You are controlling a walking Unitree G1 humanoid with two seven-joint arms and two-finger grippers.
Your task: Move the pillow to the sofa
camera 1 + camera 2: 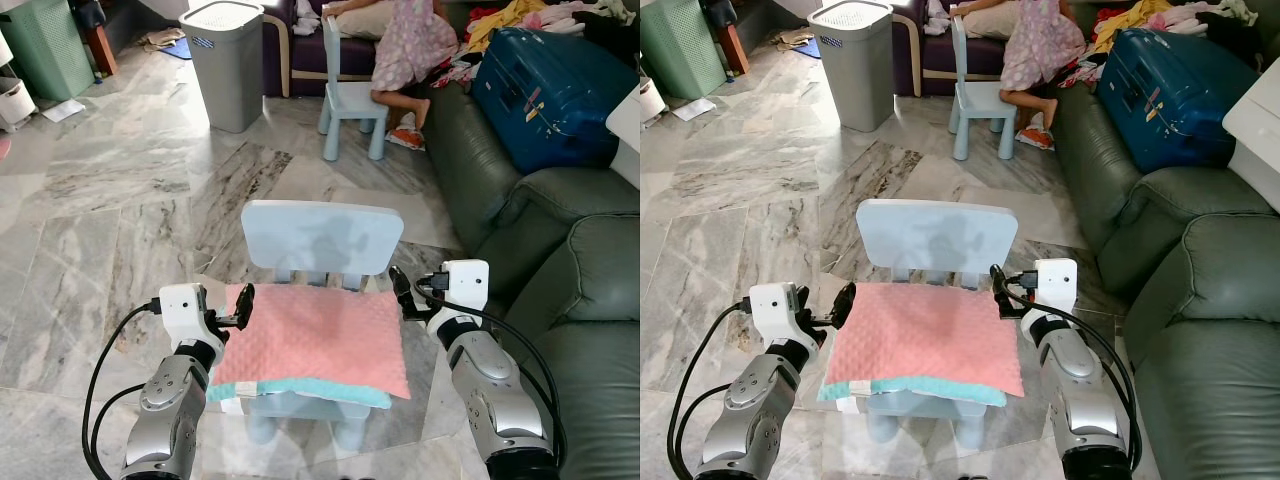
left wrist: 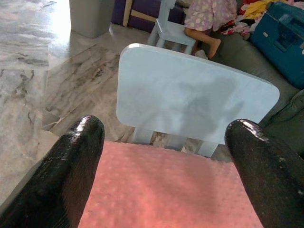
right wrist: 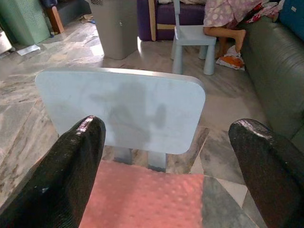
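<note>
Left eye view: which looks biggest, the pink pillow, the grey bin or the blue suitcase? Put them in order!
1. Pink pillow, though it lies nearest the camera.
2. Blue suitcase.
3. Grey bin.

bright even daylight, glare on the marble floor [image 2: 57, 28], wrist views perhaps slightly soft.

A pink dotted pillow [image 1: 312, 340] with a teal edge lay on a pale blue chair [image 1: 320, 238]; the sofa [image 1: 560, 290] was dark green, the floor [image 1: 110, 210] grey-veined marble.
</note>
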